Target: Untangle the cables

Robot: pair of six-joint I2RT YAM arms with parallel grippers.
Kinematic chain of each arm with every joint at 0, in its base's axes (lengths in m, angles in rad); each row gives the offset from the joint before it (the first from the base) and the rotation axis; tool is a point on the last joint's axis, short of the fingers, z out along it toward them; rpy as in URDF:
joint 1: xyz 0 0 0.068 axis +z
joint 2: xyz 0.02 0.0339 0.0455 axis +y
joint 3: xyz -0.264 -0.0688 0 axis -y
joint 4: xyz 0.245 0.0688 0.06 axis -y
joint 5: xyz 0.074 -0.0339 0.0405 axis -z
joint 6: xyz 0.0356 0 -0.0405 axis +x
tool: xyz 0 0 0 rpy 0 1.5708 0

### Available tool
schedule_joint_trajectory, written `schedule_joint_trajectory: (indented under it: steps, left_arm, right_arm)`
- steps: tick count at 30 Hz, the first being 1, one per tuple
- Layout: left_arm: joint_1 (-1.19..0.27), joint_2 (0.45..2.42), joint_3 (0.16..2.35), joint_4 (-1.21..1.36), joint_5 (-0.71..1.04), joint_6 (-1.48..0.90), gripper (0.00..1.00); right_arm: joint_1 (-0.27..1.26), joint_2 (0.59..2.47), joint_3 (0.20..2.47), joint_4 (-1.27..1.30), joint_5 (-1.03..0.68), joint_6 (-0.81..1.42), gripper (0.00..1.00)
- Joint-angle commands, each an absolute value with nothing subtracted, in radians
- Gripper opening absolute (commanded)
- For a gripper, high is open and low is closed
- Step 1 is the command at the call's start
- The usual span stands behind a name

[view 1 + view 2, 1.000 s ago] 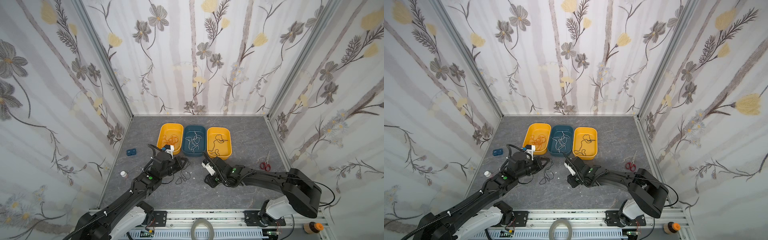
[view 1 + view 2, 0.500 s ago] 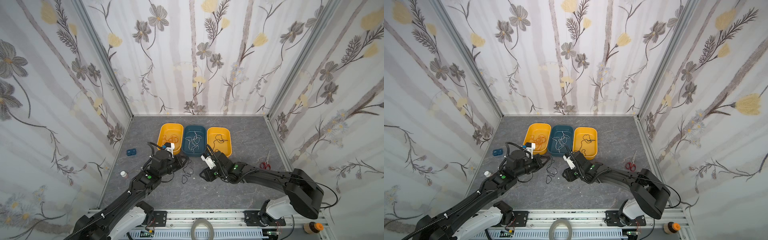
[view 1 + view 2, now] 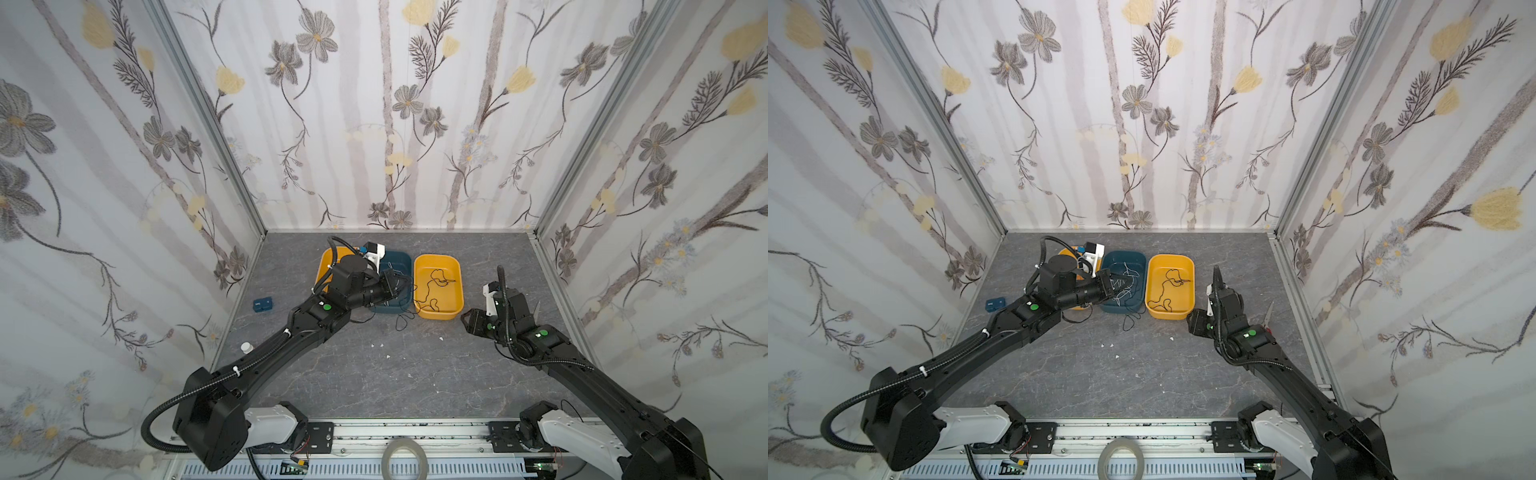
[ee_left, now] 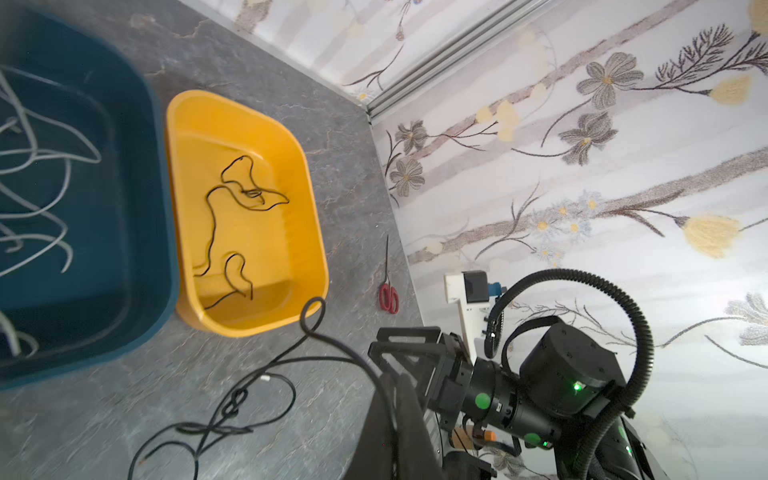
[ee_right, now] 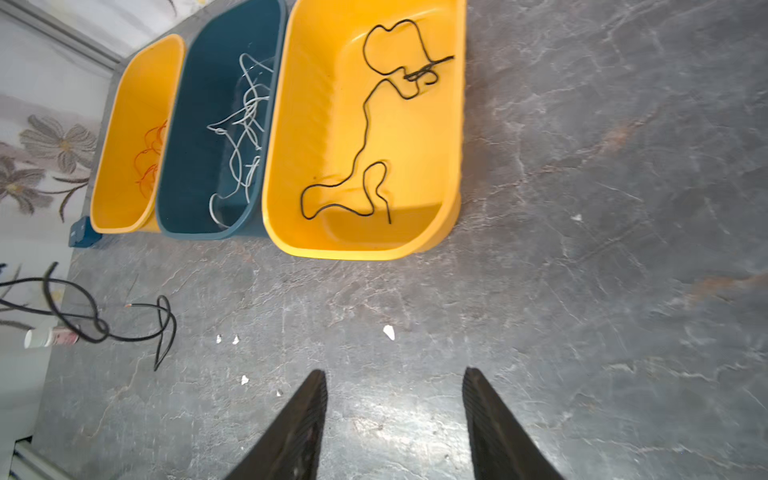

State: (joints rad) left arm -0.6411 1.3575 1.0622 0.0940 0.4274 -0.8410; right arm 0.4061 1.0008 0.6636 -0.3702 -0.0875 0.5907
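- The left claw [image 4: 392, 386] is closed tight on the loose black cable [image 4: 237, 401]. In both top views it sits over the middle of the blue tray [image 3: 1115, 307].
- From that pinch the cable hangs in the air. It makes one loop beside the near corner of the right yellow tray [image 4: 249, 328], then a small tight knot and several slack loops.
- The right claw [image 5: 395, 374] stands open with nothing between its ribbed black fingers [image 5: 307, 411]. It is over bare worktop in front of the right yellow tray, well apart from the loose cable.
- A second black cable [image 5: 365, 124] lies inside the right yellow tray, thin and matte, wandering in open curves with a small tangle at the far end.
- The white cables [image 5: 245, 124] are heaped in a loose criss-cross in the blue tray.
- The orange cables [image 5: 149, 158] curl in the left yellow tray [image 5: 120, 187].
- All three trays are smooth, glossy plastic with rounded corners, set side by side and touching.
- The worktop is grey with a veined stone pattern and a few white flecks.
- Red-handled scissors [image 4: 388, 295] lie near the right wall.
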Motion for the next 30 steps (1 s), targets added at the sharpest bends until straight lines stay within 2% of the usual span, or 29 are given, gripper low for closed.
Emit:
schedule_joint_trajectory:
  steps: [1, 9, 14, 17, 22, 27, 30]
  left_arm:
    - [-0.650, 1.475, 1.187, 0.142, 0.472, -0.807, 0.00]
    - [-0.674, 1.821, 1.490, 0.132, 0.471, -0.771, 0.00]
    - [-0.686, 1.967, 1.578, 0.093, 0.411, -0.723, 0.00]
    - [-0.687, 2.038, 1.620, 0.065, 0.410, -0.720, 0.14]
    - [-0.687, 2.027, 1.643, -0.072, 0.323, -0.650, 0.57]
    - [-0.684, 1.919, 1.621, -0.167, 0.260, -0.536, 0.76]
    - [-0.684, 1.859, 1.620, -0.240, 0.244, -0.463, 0.84]
  right_arm:
    - [0.369, 0.984, 0.654, -0.412, -0.078, 0.619, 0.54]
    - [0.332, 0.952, 0.628, -0.410, -0.089, 0.614, 0.55]
    - [0.327, 0.931, 0.611, -0.405, -0.097, 0.614, 0.55]
    - [0.326, 0.927, 0.605, -0.405, -0.100, 0.614, 0.56]
    - [0.323, 0.926, 0.605, -0.401, -0.089, 0.603, 0.56]
    - [0.323, 0.955, 0.633, -0.391, -0.056, 0.573, 0.57]
    - [0.321, 0.969, 0.649, -0.382, -0.020, 0.547, 0.63]
